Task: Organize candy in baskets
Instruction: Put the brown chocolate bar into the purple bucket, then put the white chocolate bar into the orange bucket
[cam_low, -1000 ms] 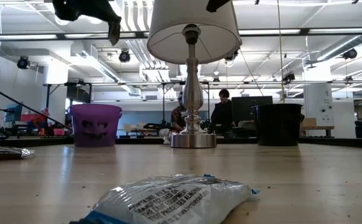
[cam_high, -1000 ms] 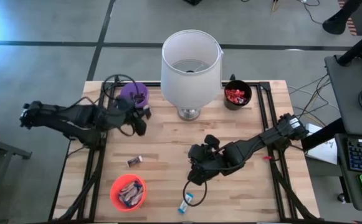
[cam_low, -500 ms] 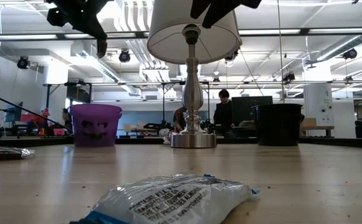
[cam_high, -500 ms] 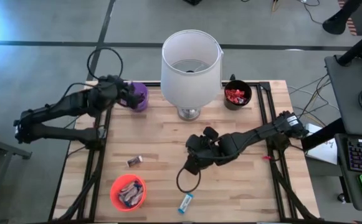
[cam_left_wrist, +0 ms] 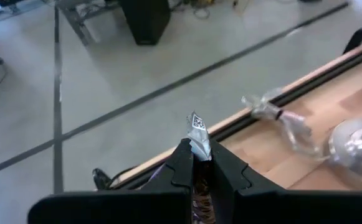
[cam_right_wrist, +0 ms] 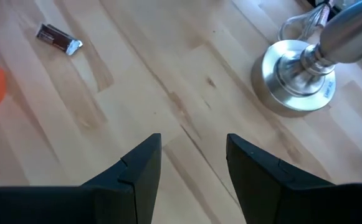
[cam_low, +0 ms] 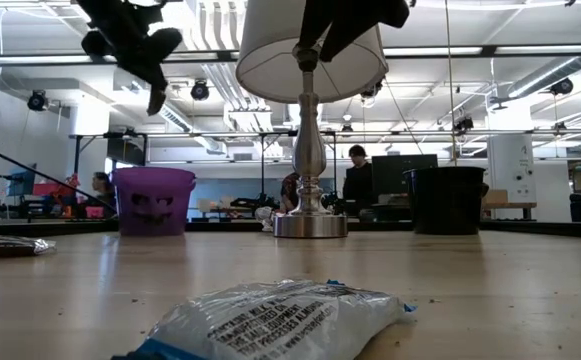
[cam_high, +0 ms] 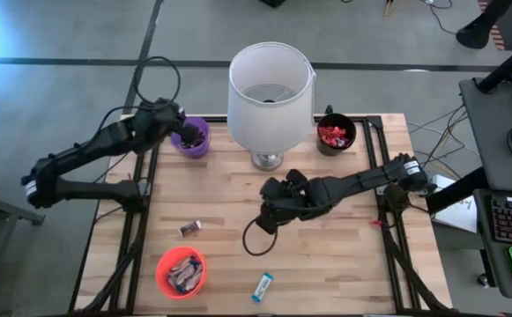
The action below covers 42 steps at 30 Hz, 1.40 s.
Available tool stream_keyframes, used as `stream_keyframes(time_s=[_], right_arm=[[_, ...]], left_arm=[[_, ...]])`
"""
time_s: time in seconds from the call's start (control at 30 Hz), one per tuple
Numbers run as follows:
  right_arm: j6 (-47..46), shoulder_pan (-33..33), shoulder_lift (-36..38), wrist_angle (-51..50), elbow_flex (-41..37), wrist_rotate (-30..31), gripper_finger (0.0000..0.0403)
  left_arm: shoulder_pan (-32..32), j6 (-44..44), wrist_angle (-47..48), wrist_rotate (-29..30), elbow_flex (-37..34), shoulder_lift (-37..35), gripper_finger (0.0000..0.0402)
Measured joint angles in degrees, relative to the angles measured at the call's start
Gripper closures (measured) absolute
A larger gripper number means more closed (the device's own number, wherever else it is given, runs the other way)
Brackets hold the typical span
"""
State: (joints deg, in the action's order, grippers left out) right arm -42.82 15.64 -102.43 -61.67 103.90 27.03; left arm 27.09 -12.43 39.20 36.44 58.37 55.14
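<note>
Since a second ago, left arm has swung from just in front of the purple basket (cam_high: 191,137) to over its rim; right arm has drawn back from the blue-and-white candy (cam_high: 263,286) toward table centre.

Step in hand (judged): drop into purple. Left gripper (cam_left_wrist: 198,152) is clamped on a dark candy (cam_left_wrist: 197,129), wrapper end sticking out past the fingertips. High view puts it over the basket rim. Centre it over the mouth before letting go, so the bar does not catch the rim.

Right gripper (cam_right_wrist: 192,163): fingers spread, empty, over bare wood near the lamp (cam_high: 270,97) base.

Containers:
- Orange basket (cam_high: 181,271): several bars.
- Black basket (cam_high: 336,134): red candies.
- Purple: contents hidden.

Loose: brown candy (cam_high: 190,228); the blue-and-white one near the front edge.
</note>
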Motion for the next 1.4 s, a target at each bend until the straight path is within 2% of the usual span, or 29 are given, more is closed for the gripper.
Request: stream_keyframes(time_s=[0.07, 0.27, 0.6, 0.87, 1.4], right_arm=[[0.14, -0.3, 0.0, 0.0, 0.0, 0.0, 0.0234], [0.88, -0.8, 0.0, 0.0, 0.0, -0.02, 0.0234], [1.03, -0.81, 0.02, -0.03, 0.0, -0.04, 0.0234], [1.05, -0.81, 0.02, -1.1, 0.0, -0.05, 0.0234], [1.54, -0.83, 0.02, -1.44, -0.07, -1.37, 0.0234]], left_arm=[[0.78, 0.03, 0.61, -0.23, 0.0, 1.55, 0.0399], [3.34, 0.62, 2.14, -5.97, -0.13, 7.11, 0.0399], [4.06, 1.45, 2.7, -6.23, -0.39, 16.03, 0.0399], [4.09, 3.45, 2.88, -10.06, -0.42, 20.65, 0.0397], [4.58, 4.51, 3.84, -10.44, -0.33, 19.44, 0.0292]])
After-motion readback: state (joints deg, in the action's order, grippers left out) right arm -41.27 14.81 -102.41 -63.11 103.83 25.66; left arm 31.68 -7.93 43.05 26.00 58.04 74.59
